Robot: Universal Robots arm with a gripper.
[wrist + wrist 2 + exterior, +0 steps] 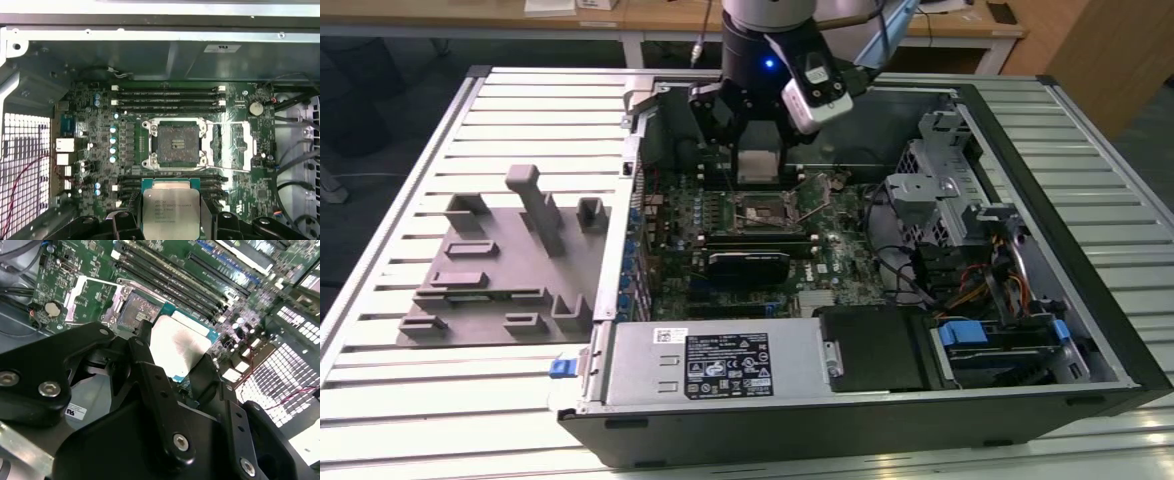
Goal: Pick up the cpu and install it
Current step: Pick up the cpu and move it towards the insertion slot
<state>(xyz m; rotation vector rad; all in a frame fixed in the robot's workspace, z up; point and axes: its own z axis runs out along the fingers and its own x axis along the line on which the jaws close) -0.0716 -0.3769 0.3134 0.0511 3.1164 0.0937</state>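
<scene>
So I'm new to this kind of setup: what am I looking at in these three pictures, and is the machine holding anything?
It is one robot arm working over an opened desktop computer case that lies on a slatted metal table. The exterior view comes from a camera off the arm and takes in the whole scene; both wrist views come from cameras riding on the arm, looking past its gripper at the motherboard. The gripper is shut on the cpu, a flat square chip with a silvery top, held above the board near the socket, whose metal frame is flipped open. At the exterior view's left of the case lies a grey fixture tray.
</scene>
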